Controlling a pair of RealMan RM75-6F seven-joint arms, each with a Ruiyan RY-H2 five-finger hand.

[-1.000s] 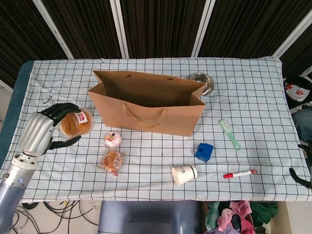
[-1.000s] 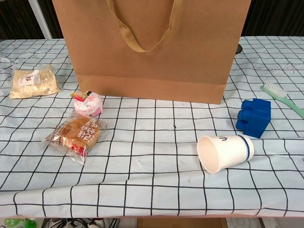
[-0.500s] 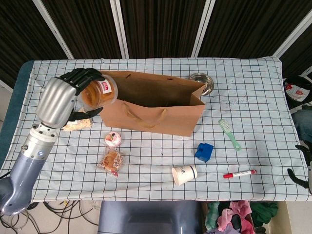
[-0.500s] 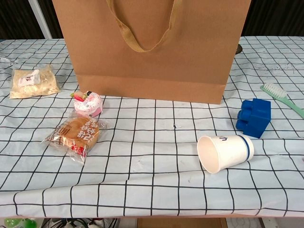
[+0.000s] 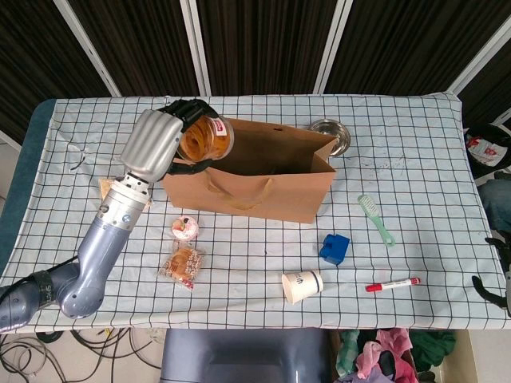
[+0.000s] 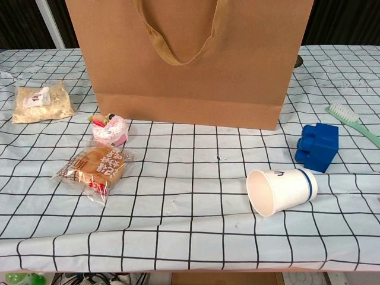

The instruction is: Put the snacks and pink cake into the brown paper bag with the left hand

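Observation:
My left hand (image 5: 160, 145) grips a round orange snack pack (image 5: 206, 138) and holds it over the left end of the open brown paper bag (image 5: 263, 187). The pink cake (image 5: 184, 227) (image 6: 111, 130) stands on the checked cloth in front of the bag's left corner. Just nearer lies a wrapped bun snack (image 5: 182, 266) (image 6: 95, 167). A pale snack packet (image 6: 41, 101) lies left of the bag, mostly hidden behind my forearm in the head view. At the right edge of the head view only dark fingertips of my right hand (image 5: 493, 267) show, apart and holding nothing.
A metal bowl (image 5: 329, 136) sits behind the bag's right end. Right of the bag lie a green brush (image 5: 375, 218), a blue block (image 5: 334, 248) (image 6: 317, 146), a tipped paper cup (image 5: 303, 286) (image 6: 282, 190) and a red pen (image 5: 392, 284).
My left hand lifted the orange snack pack from the table's left side and carried it up and right to the bag's opening. The other items stayed put.

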